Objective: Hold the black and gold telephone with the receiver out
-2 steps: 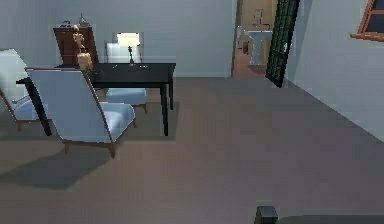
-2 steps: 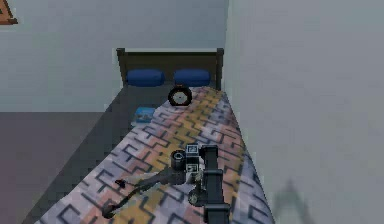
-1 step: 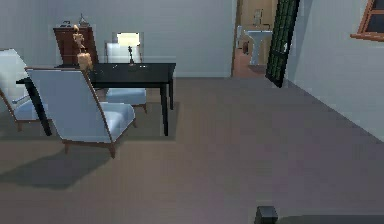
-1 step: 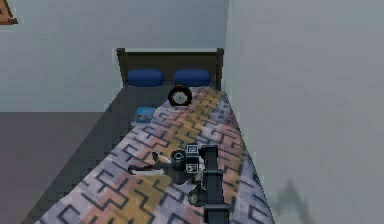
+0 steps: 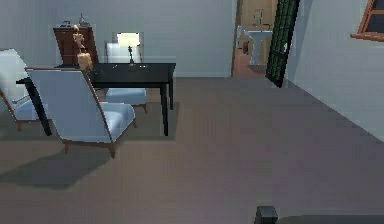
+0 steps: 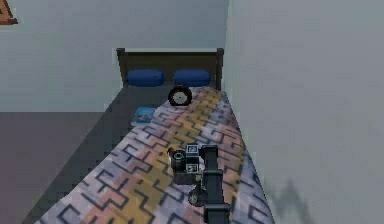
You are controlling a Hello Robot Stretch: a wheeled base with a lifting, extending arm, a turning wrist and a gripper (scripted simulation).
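**Open floor right of the black table; arm out over the bed**

Forward view, placed from the black table (image 5: pixel 140 72):
- Bare floor (image 5: pixel 250 150) runs wide to the table's right and nearer than it.
- Beyond that stretch, far right of the table, a doorway (image 5: pixel 255 45) with a dark door (image 5: pixel 284 45) at its right edge. A pale sink (image 5: pixel 260 40) stands past it.
- Armchairs, 3: one near (image 5: pixel 75 108), at the table's left front corner; one farther left (image 5: pixel 12 80); one behind the table (image 5: pixel 124 95).
- Lamp (image 5: pixel 128 42), 1, lit, on the table's far side.
- Dresser (image 5: pixel 75 38), 1, against the back wall behind the table's left end.

Arm side view:
- Bed (image 6: pixel 150 170), 1, patterned quilt, its right edge tight along a wall (image 6: pixel 310 100); open floor on its left.
- Blue pillows, 2 (image 6: pixel 146 78) (image 6: pixel 193 77), against the headboard (image 6: pixel 170 58).
- A dark ring-shaped thing (image 6: pixel 180 96) lies just below the pillows; whether it is the telephone I cannot tell.
- A small blue flat thing (image 6: pixel 145 113) lies at the quilt's left edge.
- The arm (image 6: pixel 212 190) reaches over the quilt. For the gripper (image 6: pixel 180 160), I cannot tell how the fingers stand or whether it holds anything.
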